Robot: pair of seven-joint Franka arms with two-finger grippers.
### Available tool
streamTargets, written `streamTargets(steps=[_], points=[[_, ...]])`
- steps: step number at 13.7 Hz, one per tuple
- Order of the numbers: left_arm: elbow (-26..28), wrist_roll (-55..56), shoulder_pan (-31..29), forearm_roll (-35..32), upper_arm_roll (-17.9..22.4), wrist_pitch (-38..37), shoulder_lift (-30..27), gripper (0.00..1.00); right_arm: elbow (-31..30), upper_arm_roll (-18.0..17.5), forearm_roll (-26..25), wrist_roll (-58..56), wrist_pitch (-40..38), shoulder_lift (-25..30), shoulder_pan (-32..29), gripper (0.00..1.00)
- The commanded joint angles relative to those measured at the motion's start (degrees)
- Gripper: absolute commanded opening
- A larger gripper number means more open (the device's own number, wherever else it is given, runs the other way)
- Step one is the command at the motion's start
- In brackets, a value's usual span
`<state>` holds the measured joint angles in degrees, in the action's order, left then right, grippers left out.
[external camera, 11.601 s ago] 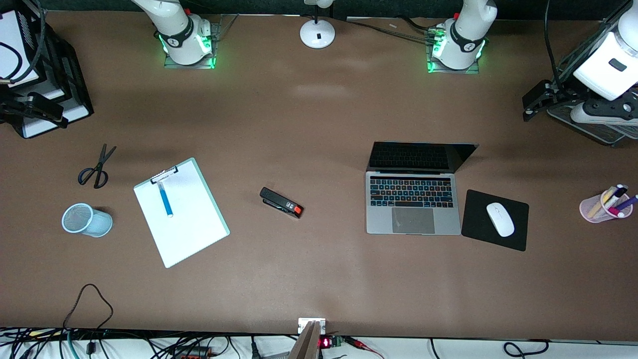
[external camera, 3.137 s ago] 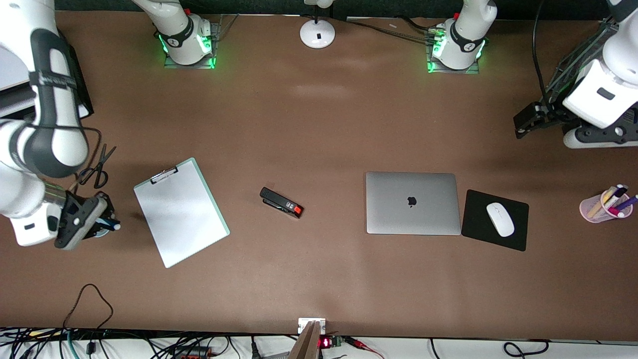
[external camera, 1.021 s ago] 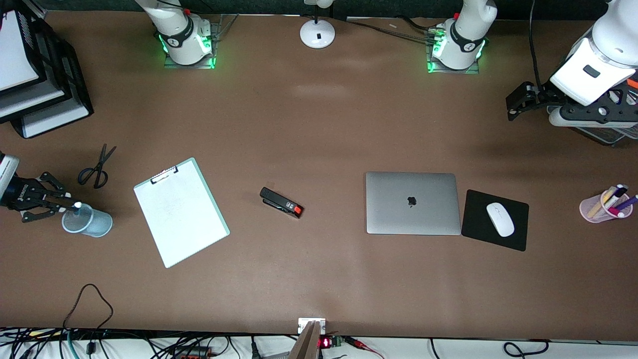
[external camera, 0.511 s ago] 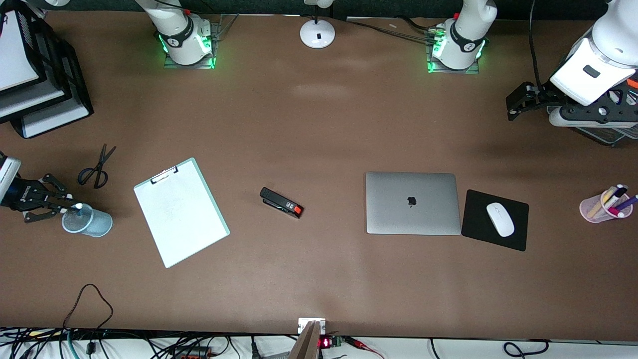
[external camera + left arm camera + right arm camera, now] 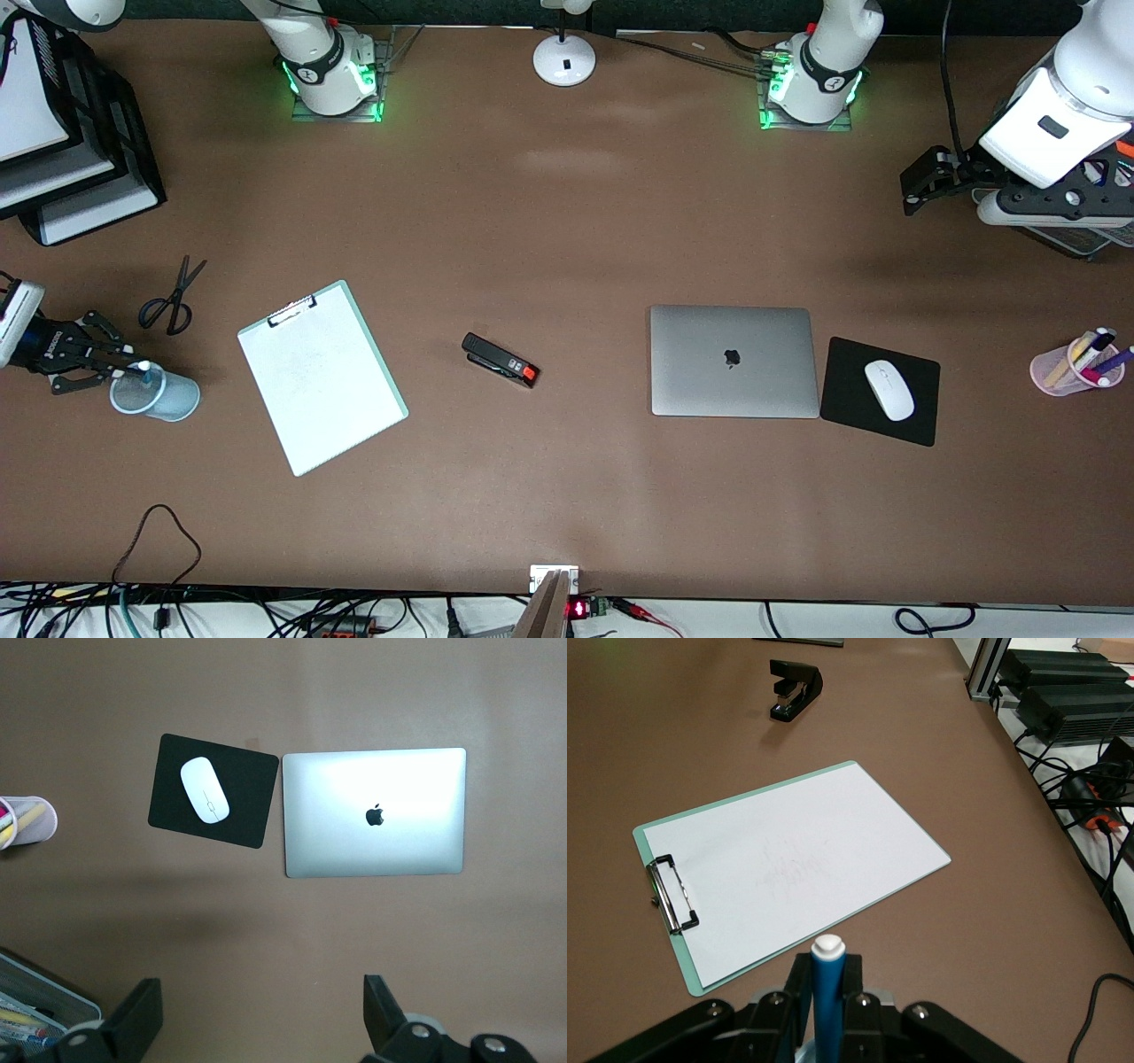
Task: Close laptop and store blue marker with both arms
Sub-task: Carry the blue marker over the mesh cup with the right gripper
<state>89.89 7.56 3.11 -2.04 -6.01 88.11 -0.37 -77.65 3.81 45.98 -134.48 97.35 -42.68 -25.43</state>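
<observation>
Right gripper (image 5: pixel 120 370) sits at the right arm's end of the table, clamped shut on the blue marker (image 5: pixel 827 992). In the right wrist view we see the marker standing up between the pads, white end up, its long axis roughly vertical. In the front view its white tip shows just at the rim of the light-blue mesh cup (image 5: pixel 158 392), so the marker is over the cup's mouth, lower end apparently inside it; how deep, we can't tell.

That's the relation that matters: the marker points down into the cup and the cup is directly under the gripper. We judge the coming move needs only a release, then a straight lift out. Risk: the marker leaning on the rim or tipping the cup.

Left gripper (image 5: pixel 257 1014) waits high over bare table at the left arm's end, jaws apart, holding nothing. The laptop (image 5: pixel 733 361) lies lid down, flat on the table, so we count that half done. The right arm is the only one near the marker.

Surface: flat brown tabletop. Around the cup: scissors (image 5: pixel 173 297) farther from the front camera, clipboard (image 5: pixel 322 378) beside it toward the middle, neither touching. Enough room for the retreat.
</observation>
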Motion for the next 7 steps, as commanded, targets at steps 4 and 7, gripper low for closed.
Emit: streamTargets(steps=[4, 7], points=[[-0.3, -1.1, -0.6, 0.9, -0.1, 0.0, -0.9, 1.0, 4.2, -0.8, 1.5, -1.7, -0.7, -4.1, -1.5, 0.0], [-0.1, -1.1, -0.6, 0.9, -0.1, 0.0, -0.9, 1.0, 5.5, -0.8, 1.5, -1.8, -0.3, -5.6, -2.2, 0.0]])
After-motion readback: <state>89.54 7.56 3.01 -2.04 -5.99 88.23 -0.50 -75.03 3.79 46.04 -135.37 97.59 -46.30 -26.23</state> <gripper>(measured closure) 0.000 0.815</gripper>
